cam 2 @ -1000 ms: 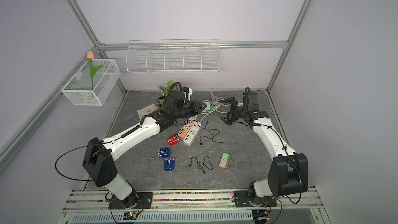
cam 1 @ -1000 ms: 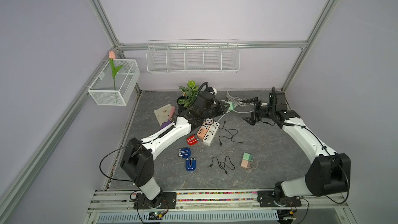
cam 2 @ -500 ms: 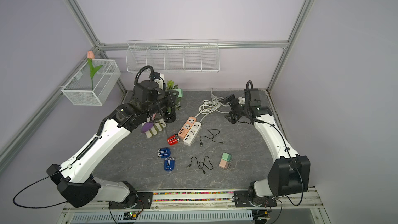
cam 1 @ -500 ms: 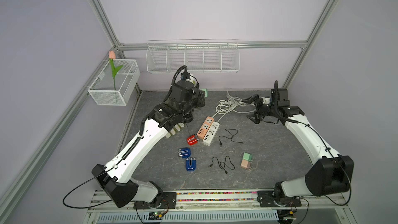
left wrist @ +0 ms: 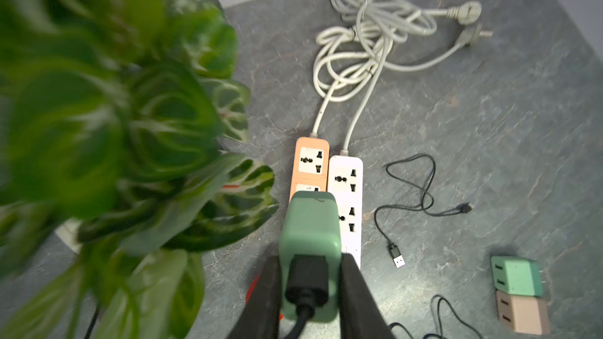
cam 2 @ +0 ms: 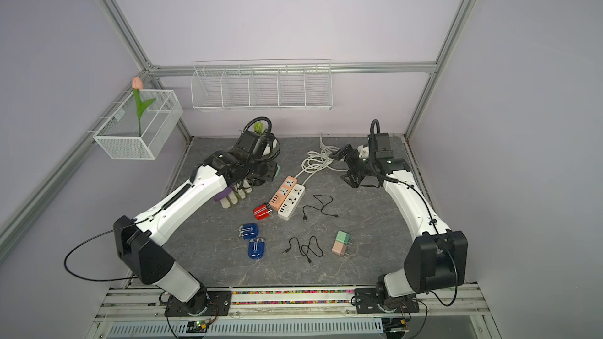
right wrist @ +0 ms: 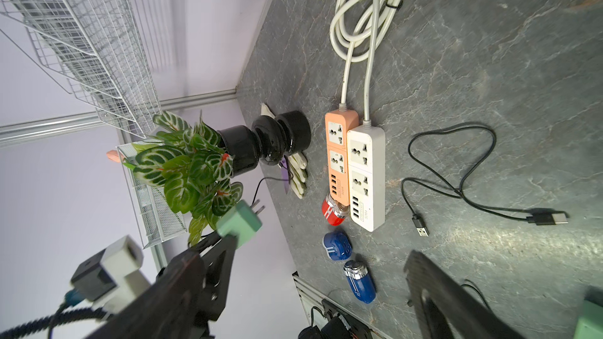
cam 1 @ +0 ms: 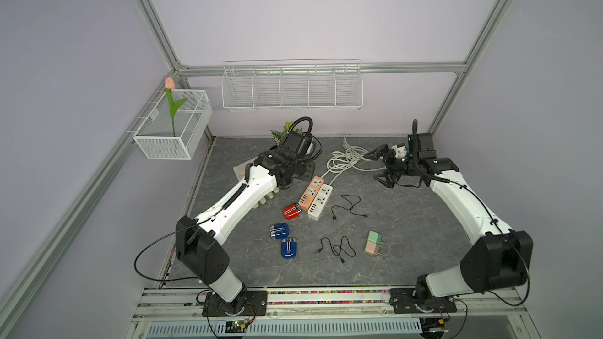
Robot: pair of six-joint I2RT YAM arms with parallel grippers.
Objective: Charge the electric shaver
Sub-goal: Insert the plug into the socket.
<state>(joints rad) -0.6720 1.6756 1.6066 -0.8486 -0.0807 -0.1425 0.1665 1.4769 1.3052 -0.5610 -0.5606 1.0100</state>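
Above the salmon-orange plastic power strip (left wrist: 310, 161), my left gripper (left wrist: 310, 259) is narrowed onto a sage-green plug adapter's (left wrist: 310, 223) sides, so its prongs stay free for a socket. A red oval electric shaver (cam 1: 291, 211) lies just beside that strip's USB end. My right gripper (cam 1: 375, 167) hangs spread wide and empty past its cord end.

The left arm (cam 1: 239, 198) and right arm (cam 1: 463, 203) wear white shells, black joints, looping black cables.

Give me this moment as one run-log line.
left gripper: shut on green adapter, cable attached | right gripper: open, empty | orange power strip: sockets empty
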